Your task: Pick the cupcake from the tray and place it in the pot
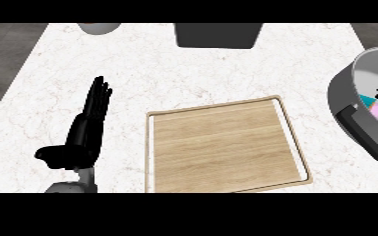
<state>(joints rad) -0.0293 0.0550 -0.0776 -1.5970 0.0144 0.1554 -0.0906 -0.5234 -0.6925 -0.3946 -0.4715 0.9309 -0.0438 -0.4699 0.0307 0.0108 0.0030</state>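
White marble-patterned counter (221, 75), faint pink veining, fills most of the head view; dark floor shows past its far-left and far-right corners.

Wooden tray (225, 147), pale plank grain with a raised lighter rim, sits at the counter's near edge, slightly right of centre and turned a little off square. Its near side is cut off by the bottom of the view. Nothing lies on the wood that shows.

Pot (356, 107), grey, at the counter's right edge, only partly in view. Its rim curves in from the right; the inner wall is lighter grey. Low inside it, against the view's right border, a small patch of turquoise, pink and white shows: this looks like the cupcake (371, 101), already in the pot and well apart from the tray. Most of it is cropped, so its pose cannot be told.

Left hand (87, 130), black, stands over the counter's near-left part, to the left of the tray and apart from it. Fingers straight and together, pointing toward the far edge; thumb juts out to the left near the wrist. Holds nothing. Grey forearm enters below it.

Right hand only just shows: black fingertips at the right border, over the pot's inside.

Far edge: a dark grey boxy object (218, 35) near centre, and a light grey rounded object (100, 27) toward the far-left corner, both cropped.
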